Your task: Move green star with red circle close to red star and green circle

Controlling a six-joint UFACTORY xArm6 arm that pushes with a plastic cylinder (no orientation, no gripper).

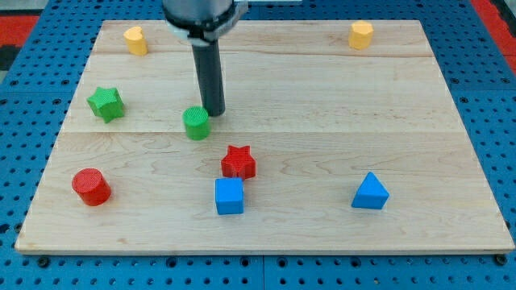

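The green star (pixel 106 103) lies at the view's left of the wooden board. The red circle (pixel 91 186) lies below it, near the board's lower left. The green circle (pixel 196 123) sits left of the middle, and the red star (pixel 239 162) lies below and to its right. My tip (pixel 214 112) rests just right of the green circle's upper edge, touching or almost touching it. It is well to the right of the green star.
A blue cube (pixel 229 196) sits just below the red star. A blue triangle (pixel 370 192) lies at the lower right. A yellow block (pixel 135 39) is at the top left and a yellow hexagon-like block (pixel 360 35) at the top right.
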